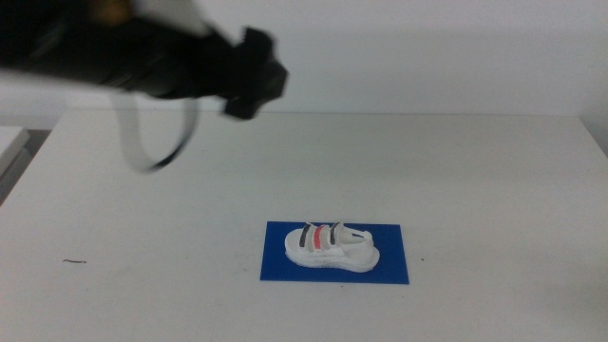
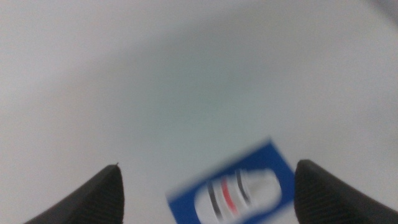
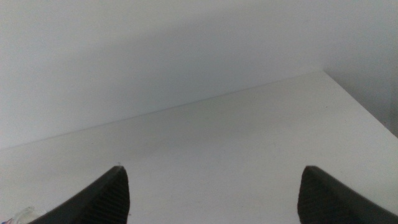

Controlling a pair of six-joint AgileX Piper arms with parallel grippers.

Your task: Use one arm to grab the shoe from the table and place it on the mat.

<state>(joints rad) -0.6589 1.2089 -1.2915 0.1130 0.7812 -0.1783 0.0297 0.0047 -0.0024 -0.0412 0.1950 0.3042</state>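
Note:
The white shoe [image 1: 331, 248] with two black straps and one red strap lies on its sole on the blue mat [image 1: 399, 268], on the white table [image 1: 475, 171]. My left arm [image 1: 142, 57] comes in from the upper left, raised high above the table and blurred. Its gripper [image 1: 255, 85] is far up and left of the shoe, and it holds nothing. In the left wrist view the jaws stand wide apart, with the shoe [image 2: 233, 197] and mat [image 2: 273, 160] small and blurred below. My right gripper is out of the middle view; its jaws stand wide apart over bare table [image 3: 217, 149].
A small dark speck [image 1: 74, 261] lies on the table at the left. The table's far edge meets a pale wall [image 1: 427, 57]. A white ledge [image 1: 11, 142] shows at the far left.

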